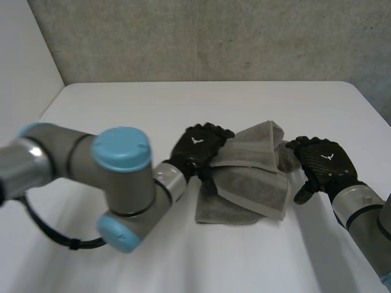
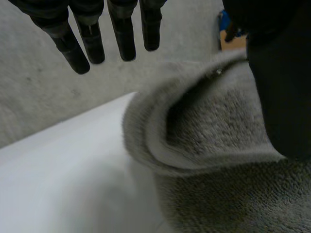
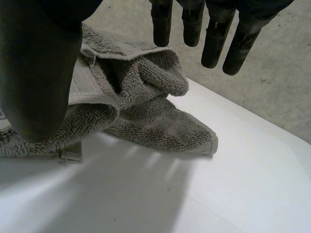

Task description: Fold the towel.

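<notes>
Left hand [image 1: 198, 146] hung, fingers straight, over half-folded towel's [image 1: 253, 186] left edge; right hand [image 1: 321, 160], also released, lay beside right edge.

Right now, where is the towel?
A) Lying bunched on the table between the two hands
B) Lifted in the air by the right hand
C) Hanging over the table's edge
A: the grey towel lies crumpled on the white table, with the left hand at one side and the right hand at the other.
</notes>
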Robot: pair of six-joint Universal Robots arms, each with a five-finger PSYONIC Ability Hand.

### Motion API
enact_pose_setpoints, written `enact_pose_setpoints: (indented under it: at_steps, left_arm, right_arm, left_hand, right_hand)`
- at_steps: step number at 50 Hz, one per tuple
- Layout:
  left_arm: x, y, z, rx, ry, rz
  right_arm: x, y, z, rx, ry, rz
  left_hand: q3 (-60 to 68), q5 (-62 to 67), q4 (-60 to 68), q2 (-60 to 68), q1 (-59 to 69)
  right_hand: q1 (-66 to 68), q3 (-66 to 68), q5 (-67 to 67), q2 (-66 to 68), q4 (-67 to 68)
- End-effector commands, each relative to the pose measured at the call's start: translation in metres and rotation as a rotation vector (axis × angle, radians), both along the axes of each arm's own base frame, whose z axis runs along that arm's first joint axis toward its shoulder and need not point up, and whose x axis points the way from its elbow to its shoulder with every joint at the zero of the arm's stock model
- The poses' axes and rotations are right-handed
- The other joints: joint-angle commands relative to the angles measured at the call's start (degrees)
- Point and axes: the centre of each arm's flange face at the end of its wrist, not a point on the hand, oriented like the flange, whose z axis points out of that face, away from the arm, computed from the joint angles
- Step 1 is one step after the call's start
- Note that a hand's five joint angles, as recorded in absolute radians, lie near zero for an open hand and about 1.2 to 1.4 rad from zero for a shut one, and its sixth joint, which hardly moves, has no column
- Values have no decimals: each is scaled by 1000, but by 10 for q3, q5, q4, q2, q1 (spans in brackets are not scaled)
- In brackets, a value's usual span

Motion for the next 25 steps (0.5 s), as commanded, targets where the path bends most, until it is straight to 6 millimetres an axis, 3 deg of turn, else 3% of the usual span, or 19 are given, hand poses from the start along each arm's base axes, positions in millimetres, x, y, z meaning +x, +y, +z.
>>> enact_pose_setpoints:
  at_steps: [1,2,4,10,12,13,15,18,20,21,23,24,25]
  left_arm:
    - [-22,-5,-16,23,-24,-20]
    - [-22,-5,-16,23,-24,-20]
    - [-21,-8,-12,15,-18,5]
    - [-1,-10,12,-2,-28,126]
    - [23,2,28,0,-50,182]
    - [23,2,28,0,-51,182]
    - [49,11,41,-5,-42,208]
    - [63,11,47,-18,-29,222]
    - [90,16,52,-34,-7,236]
    - [90,16,52,-34,-7,236]
    - [116,21,56,-61,18,241]
    - [116,21,56,-61,18,241]
    - [130,20,58,-85,24,246]
  right_arm:
    - [0,1,-1,2,3,2]
    - [0,0,-1,2,3,1]
    - [0,0,-1,2,3,1]
    - [0,0,-1,2,3,1]
    - [0,0,-1,2,3,1]
    - [0,1,-1,4,3,2]
    - [0,1,-2,5,3,2]
    - [1,2,-2,5,3,4]
    - [1,2,-1,4,3,5]
    - [1,3,-2,5,3,5]
    - [2,3,-2,5,3,10]
    - [2,4,-1,4,2,13]
    - [2,4,-1,4,2,13]
  left_hand:
    - [257,255,258,255,259]
    - [259,256,260,256,260]
    - [585,583,586,583,587]
    - [615,613,616,612,616]
    - [615,613,616,612,616]
    - [615,613,616,612,616]
    - [615,613,616,612,616]
    - [615,613,616,612,616]
    - [615,613,616,612,616]
    - [615,613,616,612,616]
    - [615,613,616,612,616]
    - [615,613,616,612,616]
    - [615,613,616,612,616]
  right_hand:
    - [-32,-40,-34,-41,-47]
    - [-32,-40,-34,-41,-47]
    - [-32,-40,-34,-41,-47]
    - [-32,-40,-34,-41,-47]
    - [-32,-40,-34,-41,-47]
    - [-32,-40,-34,-41,-47]
    - [-32,-40,-34,-41,-47]
    - [-32,-40,-34,-41,-47]
    - [-32,-40,-34,-41,-47]
    - [-32,-40,-34,-41,-47]
    - [-32,-40,-34,-41,-47]
    - [-32,-40,-34,-41,-47]
    - [-32,-40,-34,-41,-47]
